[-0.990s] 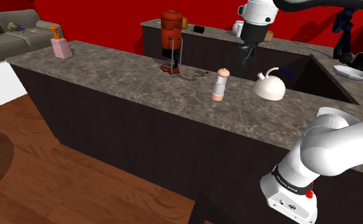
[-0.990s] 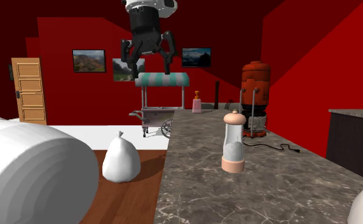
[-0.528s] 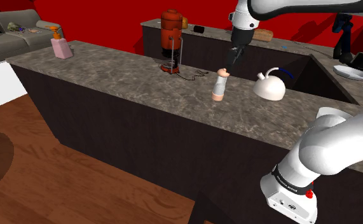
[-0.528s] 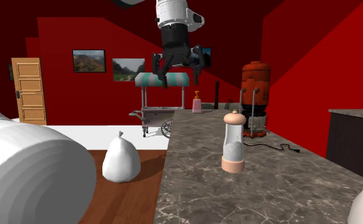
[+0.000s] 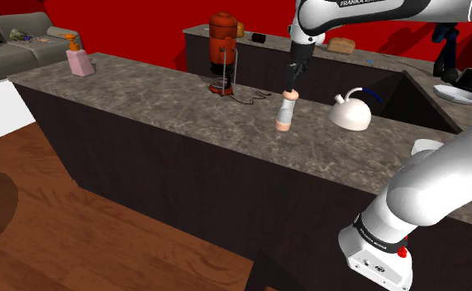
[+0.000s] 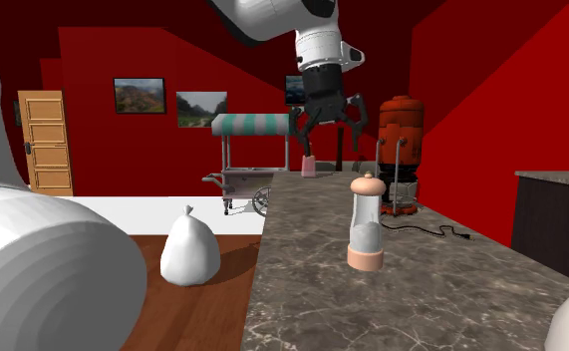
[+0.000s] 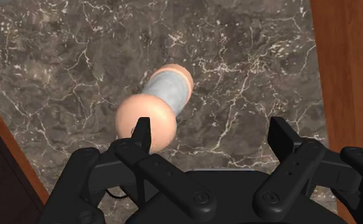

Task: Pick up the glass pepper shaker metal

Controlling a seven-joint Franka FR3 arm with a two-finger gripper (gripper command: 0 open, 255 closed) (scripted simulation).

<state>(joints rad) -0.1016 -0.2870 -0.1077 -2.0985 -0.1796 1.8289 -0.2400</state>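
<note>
We see the pepper shaker [image 5: 286,110] standing upright on the dark marbled counter [image 5: 143,91], a little right of centre in the shoulder view. It has a clear body with a greyish fill, a peach base and a peach knob cap. Nothing touches it. Directly above it in that frame hangs the tool [image 5: 292,80], released, its two black fingers spread wide and empty. In the second exterior view the tool sits in the upper centre, higher than the shaker and to its left in the frame. From the wrist view we look down onto the shaker's cap, which lies close by one finger rather than midway between the two. Just right of the shaker in the shoulder view rests a white kettle [image 5: 350,112]. To its upper left stands a red coffee machine [image 5: 222,37] with a dark cord trailing on the counter. A pink soap dispenser [image 5: 79,59] sits at the counter's far upper-left end.
</note>
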